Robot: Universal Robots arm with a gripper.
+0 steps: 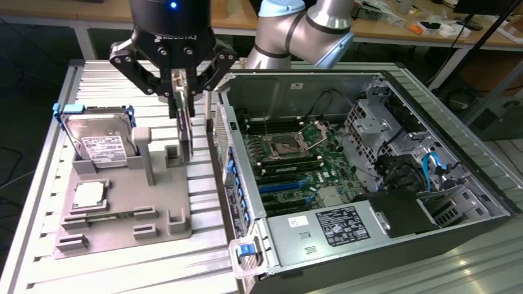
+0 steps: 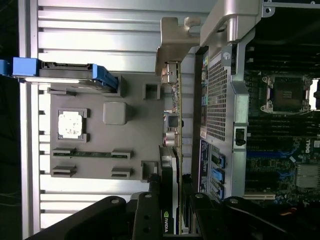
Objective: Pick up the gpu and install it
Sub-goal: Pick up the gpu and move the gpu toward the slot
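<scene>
exterior view shows me the gripper (image 1: 184, 101) part closed, fingers clamped on the gpu (image 1: 187, 141), which hangs in the air above the right edge of the grey holder (image 1: 122, 196), just beside the open computer case (image 1: 286, 89).

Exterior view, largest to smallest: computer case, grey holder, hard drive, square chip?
1. open black computer case
2. flat grey plastic holder
3. silver hard drive in a blue frame
4. small square silver chip
</scene>
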